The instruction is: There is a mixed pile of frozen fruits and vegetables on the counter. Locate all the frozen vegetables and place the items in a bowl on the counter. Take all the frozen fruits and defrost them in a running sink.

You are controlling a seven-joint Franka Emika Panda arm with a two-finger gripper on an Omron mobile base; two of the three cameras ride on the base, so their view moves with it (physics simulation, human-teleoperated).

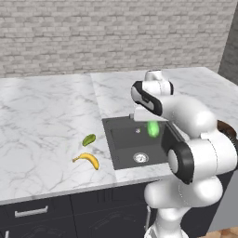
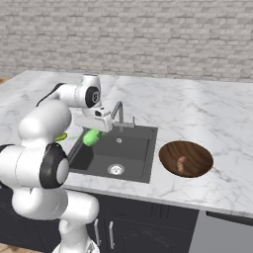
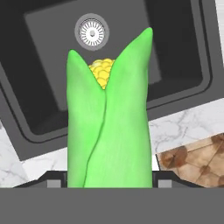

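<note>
**Green corn ear held over the sink**

A bright green corn ear (image 3: 109,118), its husk parted at the tip to show yellow kernels, is gripped by the gripper (image 2: 94,132) and carried in the air above the sink (image 2: 131,148). In the hand view the ear is seen upright between the two fingers, with the round silver drain (image 3: 92,30) of the sink beyond its tip. From the base views the ear (image 1: 153,128) is seen hanging over the back part of the basin, close to the grey faucet (image 2: 118,112).

To the right of the sink, the dark-brown wooden bowl (image 2: 197,150) is set on the white marble counter (image 2: 207,113), and the reddish-brown lump (image 2: 181,163) is lying inside it. To the left of the sink, the yellow banana (image 1: 87,159) and the olive-green oval (image 1: 89,139) are laid near each other on the counter, apart from the basin edge.
</note>
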